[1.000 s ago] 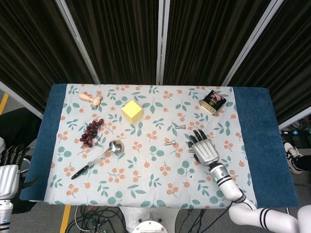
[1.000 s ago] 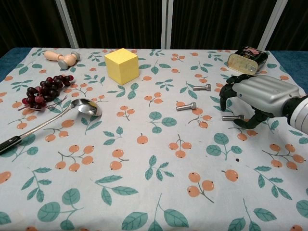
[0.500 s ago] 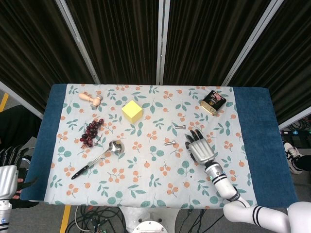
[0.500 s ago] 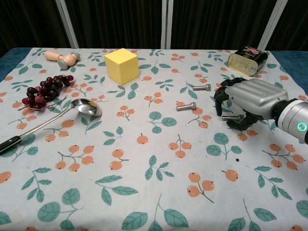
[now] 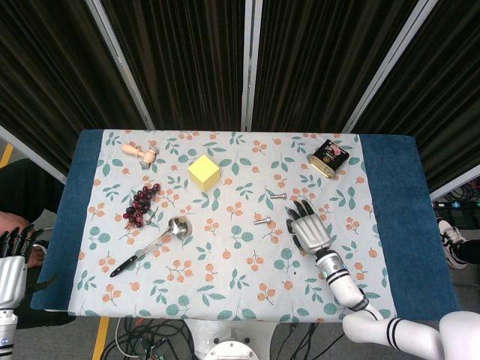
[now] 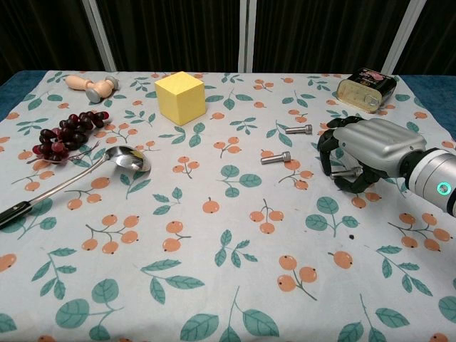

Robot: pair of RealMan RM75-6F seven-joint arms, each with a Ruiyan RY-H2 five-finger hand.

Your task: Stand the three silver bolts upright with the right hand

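Two silver bolts lie flat on the cloth, one (image 6: 298,130) (image 5: 277,196) farther back and one (image 6: 276,158) (image 5: 262,220) nearer the middle. The third bolt (image 6: 343,172) also lies flat, half hidden under my right hand (image 6: 367,151) (image 5: 308,229). That hand is cupped over it, fingers (image 6: 326,144) curled down to the cloth and the thumb just in front of the bolt. Whether the bolt is pinched is hidden. My left hand (image 5: 10,259) hangs off the table's left edge with its fingers apart and nothing in it.
A yellow cube (image 6: 180,97), grapes (image 6: 66,133) and a long spoon (image 6: 78,178) lie to the left. A wooden stamp (image 6: 92,85) sits at the back left, and a tin can (image 6: 366,89) lies just behind my right hand.
My right hand has slid a little left over the third bolt and its fingers have curled lower around it. The left hand has stayed still at the table's edge.
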